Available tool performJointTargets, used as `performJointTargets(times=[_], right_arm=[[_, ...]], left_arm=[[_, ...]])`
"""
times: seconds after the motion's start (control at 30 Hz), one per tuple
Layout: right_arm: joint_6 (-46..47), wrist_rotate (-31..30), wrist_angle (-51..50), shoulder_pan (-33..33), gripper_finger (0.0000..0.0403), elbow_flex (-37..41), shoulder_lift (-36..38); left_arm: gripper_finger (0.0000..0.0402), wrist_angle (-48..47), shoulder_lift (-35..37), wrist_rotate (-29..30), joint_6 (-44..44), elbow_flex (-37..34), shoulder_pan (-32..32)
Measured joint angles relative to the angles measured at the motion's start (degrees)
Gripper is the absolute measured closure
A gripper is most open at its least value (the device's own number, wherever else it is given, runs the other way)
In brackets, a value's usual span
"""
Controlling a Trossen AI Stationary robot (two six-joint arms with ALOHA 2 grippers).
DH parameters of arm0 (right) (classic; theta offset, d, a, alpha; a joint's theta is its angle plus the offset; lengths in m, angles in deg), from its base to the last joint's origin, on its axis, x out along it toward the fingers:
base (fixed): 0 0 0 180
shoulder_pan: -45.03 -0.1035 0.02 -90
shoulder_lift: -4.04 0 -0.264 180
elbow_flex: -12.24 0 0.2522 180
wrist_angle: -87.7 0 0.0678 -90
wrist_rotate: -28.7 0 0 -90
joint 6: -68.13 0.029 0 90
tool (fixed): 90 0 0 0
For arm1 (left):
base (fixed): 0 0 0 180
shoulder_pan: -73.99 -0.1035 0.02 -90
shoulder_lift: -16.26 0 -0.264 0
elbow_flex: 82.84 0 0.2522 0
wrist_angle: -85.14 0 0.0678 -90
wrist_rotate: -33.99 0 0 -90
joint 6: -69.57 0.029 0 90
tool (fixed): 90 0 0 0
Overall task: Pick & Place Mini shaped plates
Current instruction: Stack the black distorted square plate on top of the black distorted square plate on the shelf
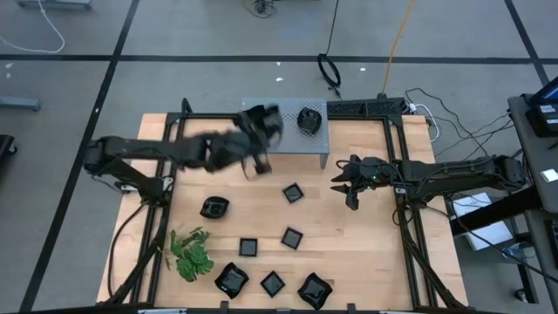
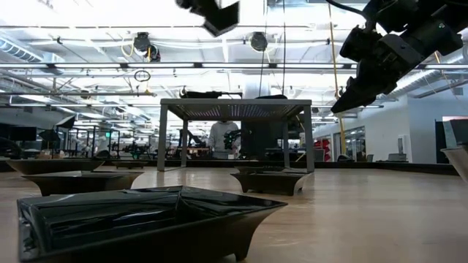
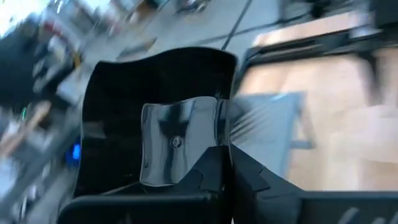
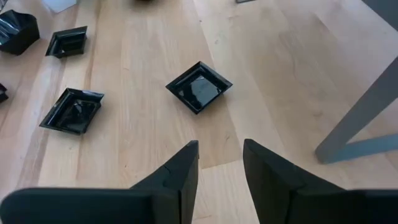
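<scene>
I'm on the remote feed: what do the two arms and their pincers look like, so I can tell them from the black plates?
Both arms are dark, nearly black, jointed links. The right arm's links are slim and tube-like, with black cabling along them. The right pincer has two flat, angular, matte black fingers tapering to blunt tips. The left pincer is the same matte black, with faceted edges. Pale markings are visible on the left pincer.

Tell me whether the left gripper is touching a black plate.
Touching. The left wrist view shows the left gripper clamped on the rim of a black plate, lifted off the table.
</scene>
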Motion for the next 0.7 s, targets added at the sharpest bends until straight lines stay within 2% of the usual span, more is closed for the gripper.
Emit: performJointTargets(times=[0.1,0.2,0.3,0.4,0.5,0.6,0.7], right_arm=[[-1.21,0.15,-0.01,0.0,0.0287,0.0,0.0],[-2.64,0.16,0.0,0.0,0.0287,0.0,0.0],[-0.83,0.02,0.0,0.0,0.0287,0.0,0.0],[-0.1,-0.05,0.0,0.02,0.0287,0.01,0.0],[-0.17,0.09,0.0,0.02,0.0287,0.02,0.0],[0.18,0.14,-0.01,0.01,0.0287,0.02,0.0],[0.38,0.15,-0.01,0.02,0.0287,0.02,0.0]], left_arm=[[0.0397,-6.85,2.32,-4.28,-4.9,0.0,-7.2],[0.0387,-12.48,2.65,-13.55,-9.82,-0.01,-14.34],[0.0389,-13.34,1.16,-20.57,-11.14,0.0,-19.15],[0.0397,-12.73,-0.73,-22.4,-7.53,-0.07,-21.91],[0.0388,-10.88,-2.07,-22.58,-4.71,0.0,-23.86],[0.0381,-11.46,-4.09,-22.88,-4.6,0.0,-25.07],[0.038,-11.77,-5.35,-25.6,-4.37,-0.04,-25.86]])
